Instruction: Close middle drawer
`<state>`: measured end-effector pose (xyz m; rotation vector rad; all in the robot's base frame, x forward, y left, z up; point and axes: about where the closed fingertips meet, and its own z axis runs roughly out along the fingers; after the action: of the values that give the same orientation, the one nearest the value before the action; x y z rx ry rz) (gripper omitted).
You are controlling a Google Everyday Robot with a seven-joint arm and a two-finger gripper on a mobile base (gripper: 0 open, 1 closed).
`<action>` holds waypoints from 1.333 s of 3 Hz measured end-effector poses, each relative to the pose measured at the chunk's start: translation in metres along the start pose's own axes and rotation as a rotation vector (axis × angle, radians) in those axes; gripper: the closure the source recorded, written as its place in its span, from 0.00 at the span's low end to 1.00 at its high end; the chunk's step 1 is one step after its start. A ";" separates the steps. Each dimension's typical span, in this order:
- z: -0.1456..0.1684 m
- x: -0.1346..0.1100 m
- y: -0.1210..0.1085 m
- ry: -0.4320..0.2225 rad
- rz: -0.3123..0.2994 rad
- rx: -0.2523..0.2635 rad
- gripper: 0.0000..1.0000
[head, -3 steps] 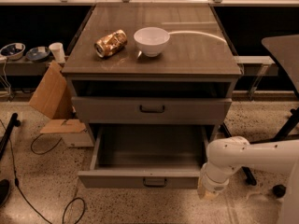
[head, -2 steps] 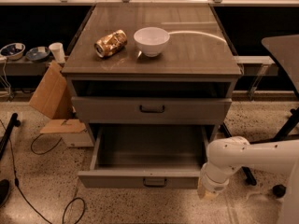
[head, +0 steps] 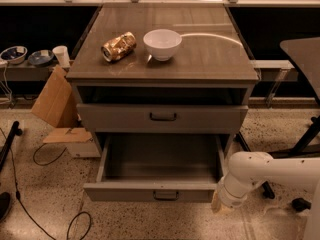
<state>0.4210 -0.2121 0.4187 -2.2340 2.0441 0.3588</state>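
- The middle drawer (head: 145,190) is pulled well out of the cabinet (head: 75,91). Its deep grey box is open to view and looks empty, and its low front faces me with the small dark handle (head: 165,195) at centre.
- Change over the last second: only a slight one. The drawer front sits at the same extension and the arm has moved slightly lower. I judge the closing push has not yet taken effect and the full travel remains.
- The gripper (head: 217,206) sits low at the drawer's front right corner, just beside or touching the front face; I cannot tell which. I also cannot tell whether the gripper is spread or pressed together.
- The white arm (head: 270,171) reaches in from the right edge, clear of the drawer box.
- The taller-fronted drawer (head: 120,118) above is closed and is not the target.
- On the cabinet top, a white bowl (head: 162,44) and a crushed can (head: 119,46) rest side by side, well apart from the work.
- Next move, as I judge it: a steady push on the front, straight inward.
- Risk: an off-centre push at the corner may skew the drawer.
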 end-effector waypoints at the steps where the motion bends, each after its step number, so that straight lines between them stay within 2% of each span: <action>1: 0.003 0.005 -0.011 -0.042 0.010 0.026 1.00; 2: 0.011 0.014 -0.022 -0.085 0.026 0.066 1.00; 4: 0.016 0.023 -0.048 -0.103 0.042 0.096 1.00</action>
<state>0.4684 -0.2264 0.3931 -2.0753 2.0144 0.3633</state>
